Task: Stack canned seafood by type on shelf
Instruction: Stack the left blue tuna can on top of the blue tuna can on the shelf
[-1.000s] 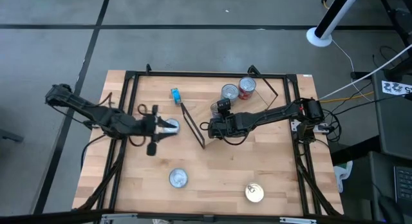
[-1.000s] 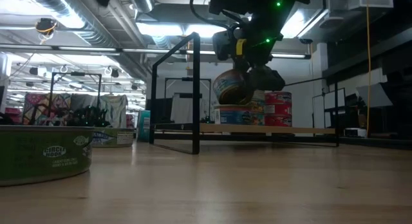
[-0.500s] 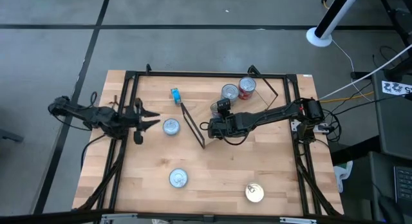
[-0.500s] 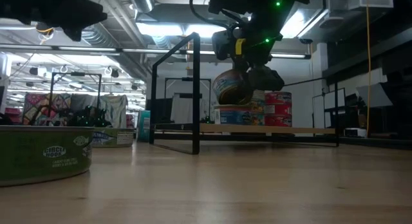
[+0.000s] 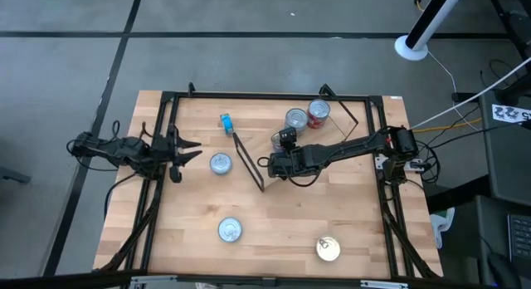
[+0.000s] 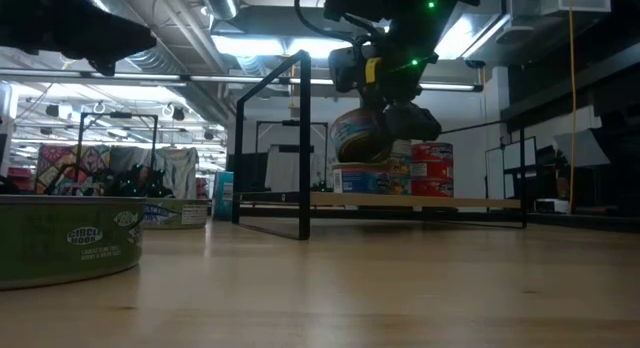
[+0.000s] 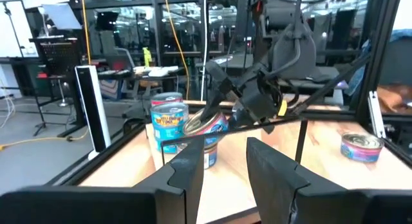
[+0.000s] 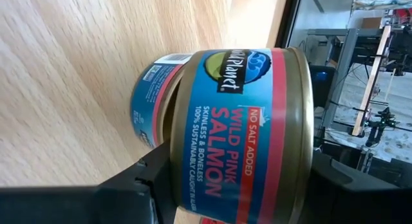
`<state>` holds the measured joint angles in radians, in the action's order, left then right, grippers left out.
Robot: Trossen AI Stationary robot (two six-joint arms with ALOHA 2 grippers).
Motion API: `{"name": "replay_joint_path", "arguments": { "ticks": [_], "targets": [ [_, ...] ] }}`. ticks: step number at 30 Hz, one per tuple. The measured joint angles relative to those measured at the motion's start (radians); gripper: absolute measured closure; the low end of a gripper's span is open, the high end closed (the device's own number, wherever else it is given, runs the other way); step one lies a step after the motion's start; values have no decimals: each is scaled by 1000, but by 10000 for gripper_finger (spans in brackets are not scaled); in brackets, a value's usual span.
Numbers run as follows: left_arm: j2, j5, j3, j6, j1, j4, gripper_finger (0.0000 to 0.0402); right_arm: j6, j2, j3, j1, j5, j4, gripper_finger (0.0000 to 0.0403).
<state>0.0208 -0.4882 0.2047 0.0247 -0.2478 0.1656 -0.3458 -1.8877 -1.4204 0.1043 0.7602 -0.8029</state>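
My right gripper (image 5: pixel 278 163) is shut on a blue-and-red salmon tin (image 8: pixel 238 121), held tilted just above a single blue tin (image 6: pixel 372 178) on the shelf (image 6: pixel 460 201). More tins (image 5: pixel 296 119) (image 5: pixel 319 113) stand farther back on it. My left gripper (image 5: pixel 189 149) is open with nothing between its fingers, near the table's left edge. A silver-lidded tin (image 5: pixel 220 163) sits flat on the table just right of it. Two others (image 5: pixel 230 230) (image 5: pixel 328 249) rest near the front edge, and a blue one (image 5: pixel 225 121) lies at the back. My right gripper pinches the salmon tin between its two fingers, one on each flat end near the rim (image 8: pixel 177 179); the label wall faces the wrist camera. The fingers slant down from the table's right side. The tin hangs tilted on edge, clear of the blue tin (image 8: pixel 151 114) under it.
The shelf's black wire end frame (image 5: pixel 249 166) stands between the two grippers. A black frame (image 5: pixel 265 96) runs around the tabletop. A green-labelled tin (image 6: pixel 60 250) sits close to the low camera.
My left gripper has drawn back from the silver-lidded tin toward the table's left edge; the tin stays flat where it was. My right gripper and its salmon tin have kept still.
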Motion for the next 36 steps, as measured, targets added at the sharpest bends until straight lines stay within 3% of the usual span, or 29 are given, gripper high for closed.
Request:
{"name": "replay_joint_path", "arguments": {
  "ticks": [24,28,36],
  "targets": [
    [0,0,0,-19,0,322,290,0,0,0,0,-2,53,184],
    [0,1,0,-23,0,318,290,-1,0,1,0,46,52,184],
    [0,1,0,-23,0,318,290,-1,0,1,0,22,54,184]
  ]
}}
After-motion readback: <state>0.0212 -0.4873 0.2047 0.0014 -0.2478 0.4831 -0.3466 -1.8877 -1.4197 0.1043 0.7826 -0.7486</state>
